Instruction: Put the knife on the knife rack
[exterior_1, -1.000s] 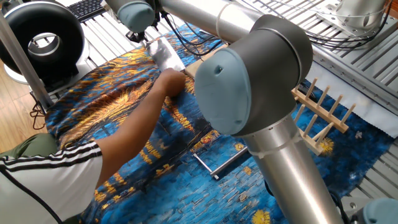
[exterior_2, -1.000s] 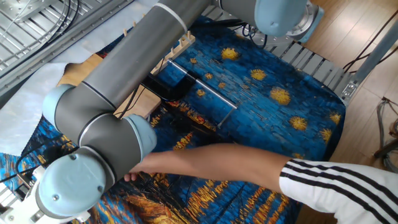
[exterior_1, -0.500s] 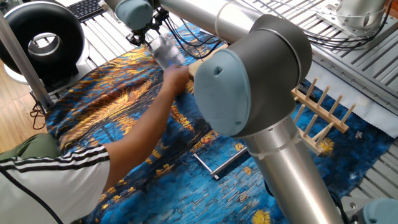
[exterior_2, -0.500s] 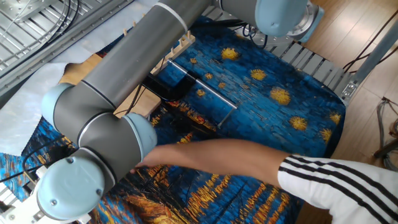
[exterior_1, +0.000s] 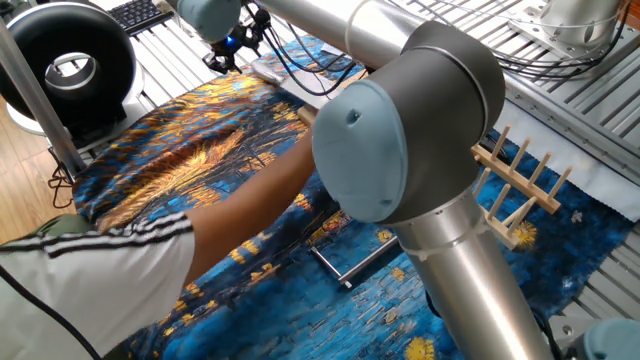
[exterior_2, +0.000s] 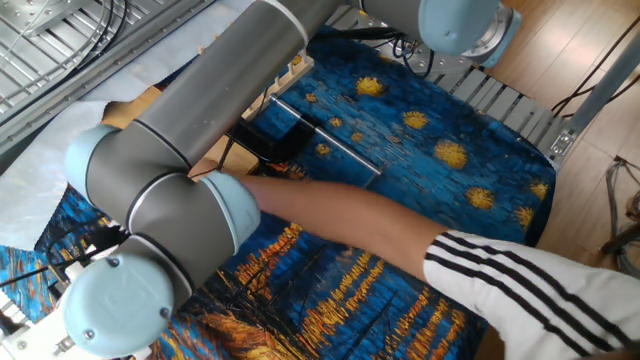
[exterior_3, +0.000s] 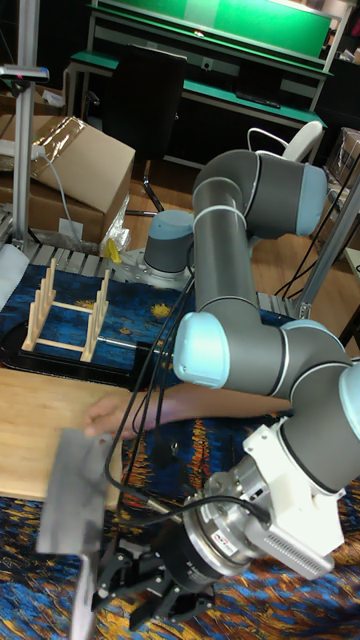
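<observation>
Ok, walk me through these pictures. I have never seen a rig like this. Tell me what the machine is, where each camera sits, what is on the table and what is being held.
The big grey machine is a robot arm with jointed tubes. Two cameras look down on the table from opposite sides, and the tall picture looks along it from close behind the end effector.

On the patterned cloth lie a bamboo cutting board, a wooden knife rack and a black clamp. A person's arm in a striped sleeve reaches across.

The knife stands just above the end effector, which seems to hold it, though blur hides the grip.
</observation>
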